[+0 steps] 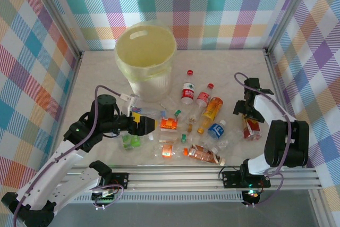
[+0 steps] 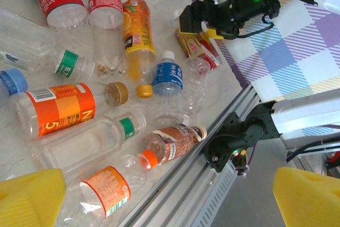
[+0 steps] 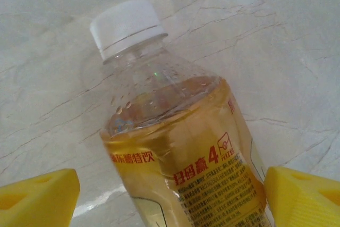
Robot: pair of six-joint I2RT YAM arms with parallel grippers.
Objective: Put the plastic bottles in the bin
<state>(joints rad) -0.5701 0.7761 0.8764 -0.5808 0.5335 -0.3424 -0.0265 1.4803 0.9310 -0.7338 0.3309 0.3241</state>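
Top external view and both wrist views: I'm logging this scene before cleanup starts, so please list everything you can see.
Bin: one, pale yellow, far centre of the table.
Bottles: about a dozen, clear with red, orange, blue or green labels, scattered in front of the bin.
Yellow-label bottle: one, white cap, right side of the table.
Table: one, pale marble.
Walls: pastel check, on three sides.
Rail: one, silver, near edge.
Left gripper: one, yellow pads, open, above the left bottles.
Right gripper: one, yellow pads, open, astride the yellow-label bottle.
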